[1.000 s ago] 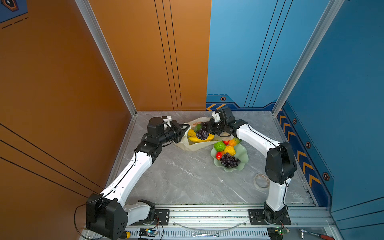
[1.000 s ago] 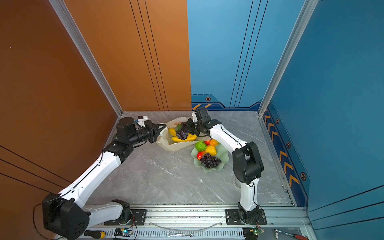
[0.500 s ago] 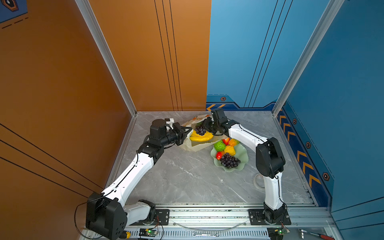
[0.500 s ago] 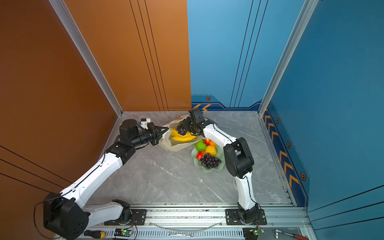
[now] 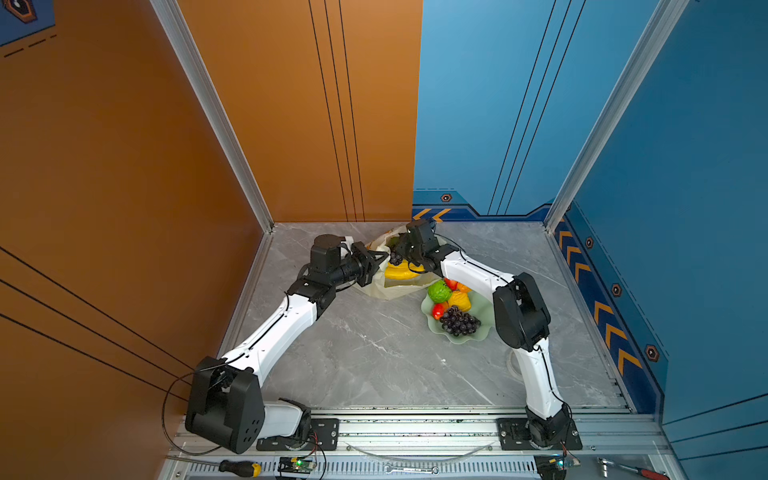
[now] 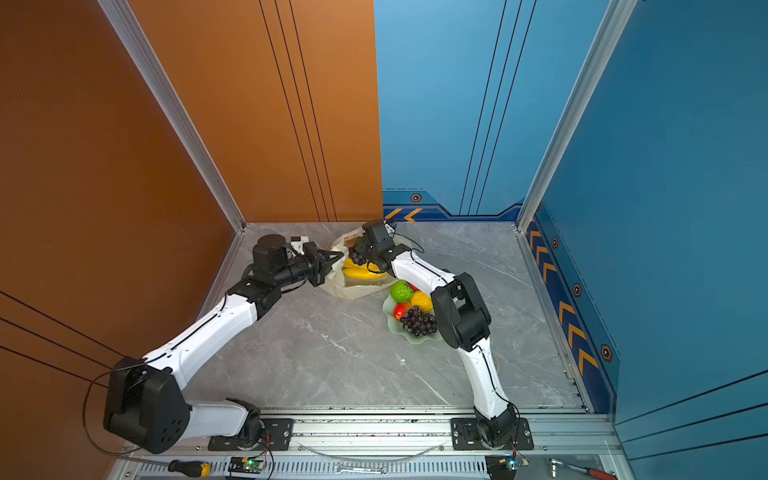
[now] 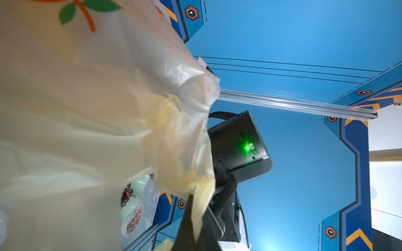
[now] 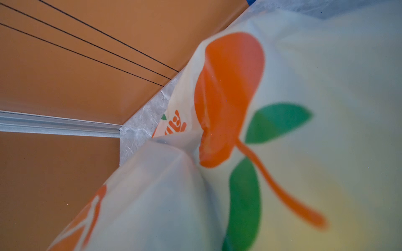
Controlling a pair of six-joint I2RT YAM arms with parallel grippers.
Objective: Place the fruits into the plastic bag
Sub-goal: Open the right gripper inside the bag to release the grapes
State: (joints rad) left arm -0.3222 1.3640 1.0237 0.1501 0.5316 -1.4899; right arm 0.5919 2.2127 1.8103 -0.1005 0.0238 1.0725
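Plastic bag (image 5: 390,291): translucent cream film printed with orange fruit and green leaves. It lies crumpled on the grey marbled surface (image 5: 374,357) near the back wall, between the two claws, with its mouth spread upward.
Fruits in the bag: a yellow banana bunch (image 5: 401,272) lies inside, and a dark purple grape cluster (image 5: 395,257) sits on top of it. Both top views show the two.
Fruits in the dish: a pale green wavy-rimmed dish (image 5: 469,338) stands just beside the bag, on the right arm's side. It holds a bumpy green fruit (image 5: 439,291), a yellow lumpy fruit (image 5: 459,300), a red mango (image 5: 437,311) and a second grape cluster (image 5: 459,322) at the front.
Left claw (image 5: 379,261): at the bag's left edge, closed tight. In the left wrist view a strip of the bag's film is pinched between its black fingers (image 7: 188,217), and the film bunches up above them.
Right claw (image 5: 406,258): low over the bag's mouth, right beside the grapes on the bananas. It is partly open; I cannot tell whether it grips anything. The right wrist view is partly covered by blurred bag film (image 8: 326,87).
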